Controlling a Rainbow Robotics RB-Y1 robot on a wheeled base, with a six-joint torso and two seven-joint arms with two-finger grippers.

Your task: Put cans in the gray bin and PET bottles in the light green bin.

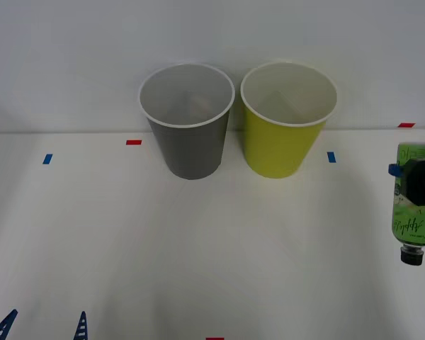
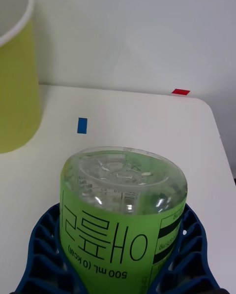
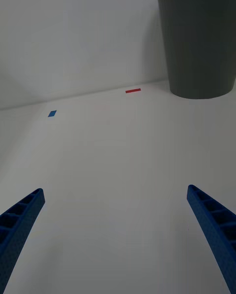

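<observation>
Front view places the right gripper point(image 1: 414, 180) at the table's point(image 1: 198, 248) right edge, its blue fingers point(image 2: 44, 245) clamped around the green bottle point(image 1: 414, 205), cap pointing down. Left gripper point(image 1: 42, 329) sits low at the near left, fingers spread apart. Gray bin point(image 1: 188, 120) and light green bin point(image 1: 287, 117) stand upright side by side at the back, nothing visible inside either.

Bright, even, diffuse illumination from overhead. Faint soft shadows on the bench point(image 1: 198, 241) at the bases of the gray bin point(image 1: 190, 145) and light green bin point(image 1: 280, 145). Small specular highlights on the clear base of the PET bottle point(image 2: 123, 176) (label script sharp). No marked blur or edge distortion.
</observation>
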